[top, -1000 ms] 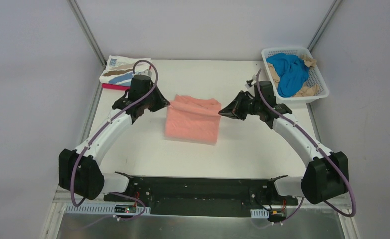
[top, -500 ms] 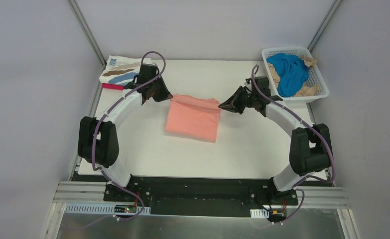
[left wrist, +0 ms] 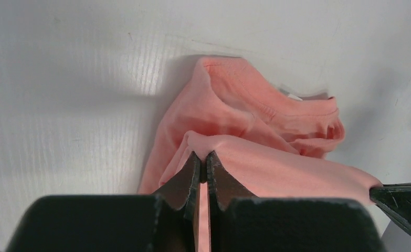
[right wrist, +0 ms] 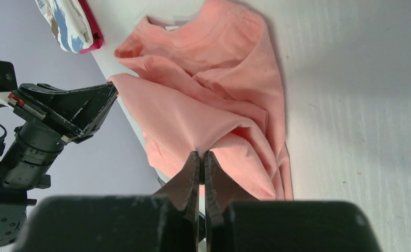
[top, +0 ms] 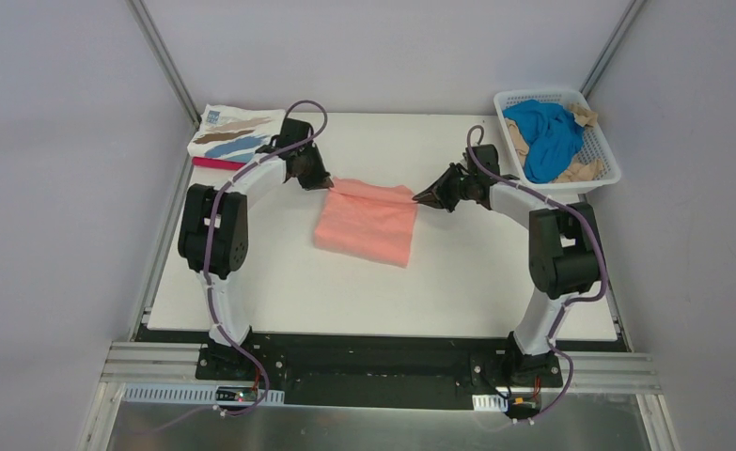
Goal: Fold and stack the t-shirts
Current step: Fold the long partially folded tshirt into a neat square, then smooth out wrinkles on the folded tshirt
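Even, bright, diffuse light; soft shadows beside the cloth; blurred near fingers (left wrist: pixel 190 184) in wrist views

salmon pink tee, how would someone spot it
On the white table, look at the middle. The salmon-pink t-shirt lies there, its far edge pinched by the left gripper and right gripper. No other shirt is held: the folded pile sits far left, the rest fill the basket.

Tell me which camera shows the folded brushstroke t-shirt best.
The top external view: the brushstroke t-shirt lies whole and folded at far left, on a magenta t-shirt. The right wrist view catches only a corner of it at the frame edge; the left wrist view misses it.
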Robot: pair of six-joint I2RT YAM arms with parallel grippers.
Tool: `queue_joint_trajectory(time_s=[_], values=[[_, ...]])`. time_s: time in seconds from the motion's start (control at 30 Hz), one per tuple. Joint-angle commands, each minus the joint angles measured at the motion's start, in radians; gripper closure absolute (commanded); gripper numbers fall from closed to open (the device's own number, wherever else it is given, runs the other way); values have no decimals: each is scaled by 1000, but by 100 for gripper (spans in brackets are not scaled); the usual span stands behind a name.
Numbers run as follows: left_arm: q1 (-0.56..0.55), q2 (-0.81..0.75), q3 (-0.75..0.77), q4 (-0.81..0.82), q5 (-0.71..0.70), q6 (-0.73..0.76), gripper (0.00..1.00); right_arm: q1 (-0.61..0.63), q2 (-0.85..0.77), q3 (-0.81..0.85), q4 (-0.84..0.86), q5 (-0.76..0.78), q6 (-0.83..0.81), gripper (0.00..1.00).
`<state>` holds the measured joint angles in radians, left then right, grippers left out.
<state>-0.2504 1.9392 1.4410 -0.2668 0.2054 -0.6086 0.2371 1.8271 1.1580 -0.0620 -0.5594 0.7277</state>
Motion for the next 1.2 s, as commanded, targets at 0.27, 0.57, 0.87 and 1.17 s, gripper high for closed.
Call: queue_joint_trajectory(time_s=[0.27,0.57,0.87,1.17], values=[[26,27,139,-44,28,40,16,-13,-7,128,-47,155,-39,29],[-8,-160,16,-45,125,24,1,47,-173,34,-69,189,-96,1],[-144,-294,-272,67,176,-5,1,111,-85,73,57,61,-41,0],[-151,-221,-410,99,200,-11,1,111,205,304,6,36,-63,1]])
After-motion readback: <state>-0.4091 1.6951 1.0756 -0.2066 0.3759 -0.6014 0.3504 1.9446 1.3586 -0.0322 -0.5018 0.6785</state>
